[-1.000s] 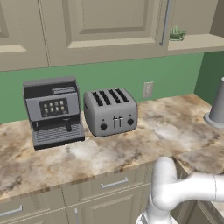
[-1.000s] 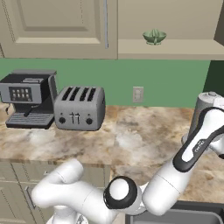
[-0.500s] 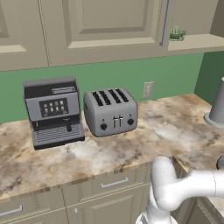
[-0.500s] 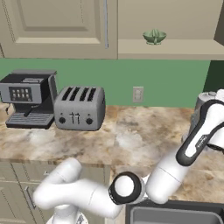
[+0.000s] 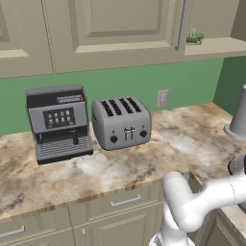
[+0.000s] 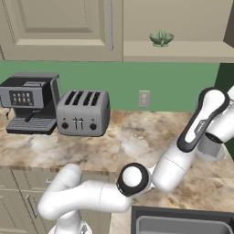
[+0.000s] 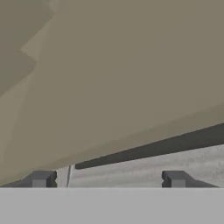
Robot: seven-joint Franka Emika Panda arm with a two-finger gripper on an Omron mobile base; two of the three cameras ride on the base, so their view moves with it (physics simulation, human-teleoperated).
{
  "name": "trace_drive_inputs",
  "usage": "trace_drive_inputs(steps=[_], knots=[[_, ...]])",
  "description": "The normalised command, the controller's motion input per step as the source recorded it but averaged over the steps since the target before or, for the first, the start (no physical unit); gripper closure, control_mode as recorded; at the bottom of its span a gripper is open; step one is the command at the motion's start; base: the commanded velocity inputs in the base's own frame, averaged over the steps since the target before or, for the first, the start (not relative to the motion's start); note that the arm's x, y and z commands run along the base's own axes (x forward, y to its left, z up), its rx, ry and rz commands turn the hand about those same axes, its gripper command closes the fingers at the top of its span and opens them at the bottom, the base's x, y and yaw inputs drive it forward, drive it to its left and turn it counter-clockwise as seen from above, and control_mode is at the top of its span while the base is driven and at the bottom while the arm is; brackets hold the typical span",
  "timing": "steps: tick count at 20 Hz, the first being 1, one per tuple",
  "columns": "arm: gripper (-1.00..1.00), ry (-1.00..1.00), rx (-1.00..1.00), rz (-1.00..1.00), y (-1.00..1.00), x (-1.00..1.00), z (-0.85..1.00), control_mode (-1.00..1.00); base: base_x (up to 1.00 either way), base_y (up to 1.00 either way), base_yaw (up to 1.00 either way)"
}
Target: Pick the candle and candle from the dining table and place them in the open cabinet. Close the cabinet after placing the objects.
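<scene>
The claw (image 7: 108,178) is being held wide open, its two dark fingertips well apart with nothing between them, and is being pointed close at a beige panelled surface. On the marble worktop (image 5: 182,139) a coffee machine (image 5: 58,122) and a toaster (image 5: 121,121) are being shown side by side, left of a wall socket (image 6: 144,98). The cabinet door (image 6: 64,28) is being seen above them, its bar handle (image 6: 110,25) beside an open shelf (image 6: 183,49) carrying a green bowl (image 6: 161,38).
</scene>
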Motion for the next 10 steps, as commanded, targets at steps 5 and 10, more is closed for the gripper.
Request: trace_drive_inputs(steps=[5,10], knots=[[-1.00,-0.13,-0.07,0.09,-0.12,0.00,0.00,-1.00,0.00,0.00,0.00],[-1.00,-0.25,-0.20,0.21,-0.06,-0.01,0.01,-1.00,0.00,0.00,0.00]])
